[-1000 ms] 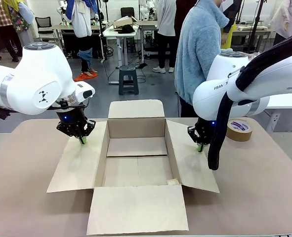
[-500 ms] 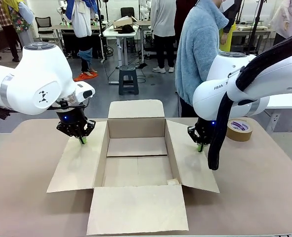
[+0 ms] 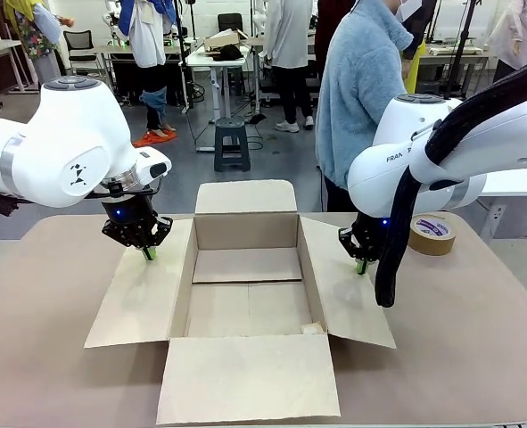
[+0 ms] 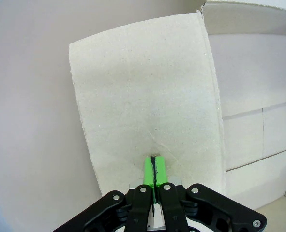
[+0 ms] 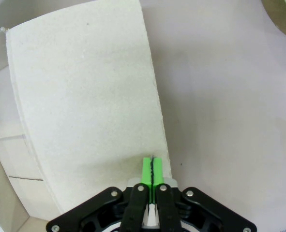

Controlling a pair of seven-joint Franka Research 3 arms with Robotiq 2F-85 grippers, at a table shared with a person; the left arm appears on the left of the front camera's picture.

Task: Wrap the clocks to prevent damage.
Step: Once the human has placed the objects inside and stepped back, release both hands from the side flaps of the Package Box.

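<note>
Grippers static at cardboard box.
Left gripper, right gripper: fully closed, empty, unmoved; side flaps beneath tips.

1 cardboard box with 4 flaps folded out, 1 roll of brown tape, 1 table, 2 white arms ending in 1 left gripper and 1 right gripper, each with 2 green pads; 1 person in a pale blue fleece at the far side, 1 black stool behind
</note>
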